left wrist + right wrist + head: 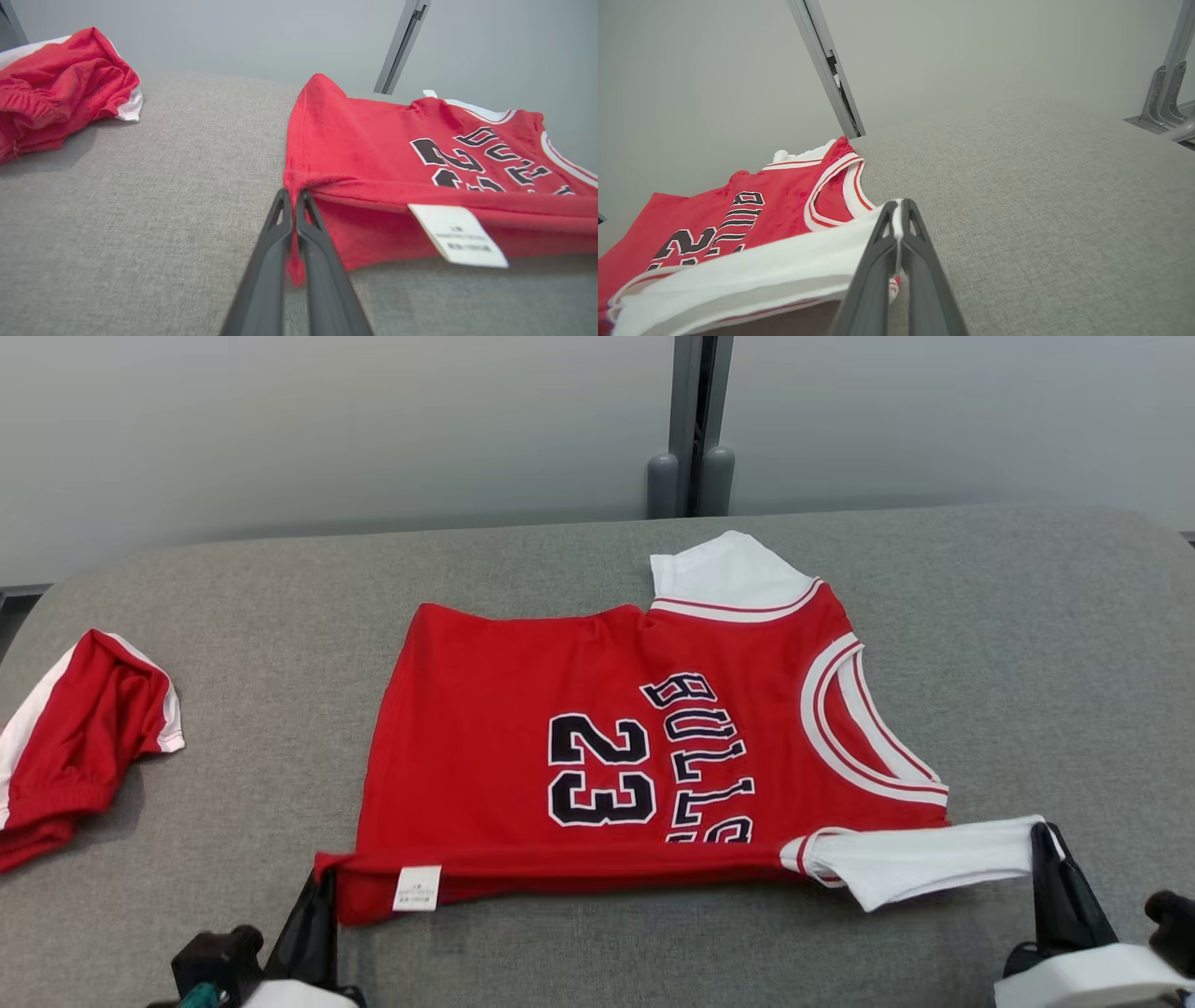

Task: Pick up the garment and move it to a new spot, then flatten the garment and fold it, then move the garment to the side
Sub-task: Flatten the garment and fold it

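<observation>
Left hand is clamping the hem corner of the red Bulls jersey and right hand its white sleeve tip, holding the near side taut by the front edge of the worktop, likely for folding.

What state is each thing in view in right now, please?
jersey, mostly flat on the grey pad, near edge lifted taut.
left gripper, shut on the jersey's near hem corner.
right gripper, shut on the jersey's white sleeve.
red shorts, crumpled, lying apart on the left.
</observation>
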Motion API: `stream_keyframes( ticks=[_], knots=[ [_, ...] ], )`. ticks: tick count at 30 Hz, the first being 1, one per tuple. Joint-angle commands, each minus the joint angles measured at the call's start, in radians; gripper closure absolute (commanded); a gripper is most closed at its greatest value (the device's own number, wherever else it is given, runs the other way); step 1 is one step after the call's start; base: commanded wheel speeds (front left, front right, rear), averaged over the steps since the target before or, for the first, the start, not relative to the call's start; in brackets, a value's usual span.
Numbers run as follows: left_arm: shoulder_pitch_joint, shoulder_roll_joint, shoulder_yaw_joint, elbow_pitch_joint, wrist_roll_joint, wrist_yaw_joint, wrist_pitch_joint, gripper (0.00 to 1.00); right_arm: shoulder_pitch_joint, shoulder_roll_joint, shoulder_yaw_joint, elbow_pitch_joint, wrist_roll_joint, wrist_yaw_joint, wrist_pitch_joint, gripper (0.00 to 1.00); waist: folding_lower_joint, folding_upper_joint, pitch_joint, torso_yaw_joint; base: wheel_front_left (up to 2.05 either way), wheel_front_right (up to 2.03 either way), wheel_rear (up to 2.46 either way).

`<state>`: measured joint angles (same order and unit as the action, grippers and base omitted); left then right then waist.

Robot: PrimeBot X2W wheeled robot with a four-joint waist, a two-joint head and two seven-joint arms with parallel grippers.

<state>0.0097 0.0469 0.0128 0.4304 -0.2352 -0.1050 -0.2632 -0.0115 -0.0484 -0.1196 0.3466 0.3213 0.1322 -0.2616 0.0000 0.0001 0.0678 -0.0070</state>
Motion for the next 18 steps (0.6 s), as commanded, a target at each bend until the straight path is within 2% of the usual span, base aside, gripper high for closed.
stream_keyframes(
  ticks=[1,11,18],
  knots=[
    [-0.037,0.007,-0.005,0.000,0.013,-0.006,-0.002,1.00,-0.030,-0.008,0.002,0.017,-0.008,-0.003,-0.005,1.00,0.0000,-0.0001,0.020,0.008,0.00,0.00,0.00],
    [-0.229,0.006,-0.082,0.103,0.053,-0.019,-0.002,1.00,-0.245,-0.009,0.004,0.180,-0.075,-0.002,-0.005,1.00,0.0000,-0.0001,0.110,0.033,0.00,0.00,0.00],
    [-0.317,0.006,-0.113,0.150,0.063,-0.023,-0.002,1.00,-0.322,-0.012,-0.032,0.262,-0.121,-0.002,-0.005,1.00,0.0000,-0.0001,0.155,0.046,0.00,0.00,0.00]
  ],
)
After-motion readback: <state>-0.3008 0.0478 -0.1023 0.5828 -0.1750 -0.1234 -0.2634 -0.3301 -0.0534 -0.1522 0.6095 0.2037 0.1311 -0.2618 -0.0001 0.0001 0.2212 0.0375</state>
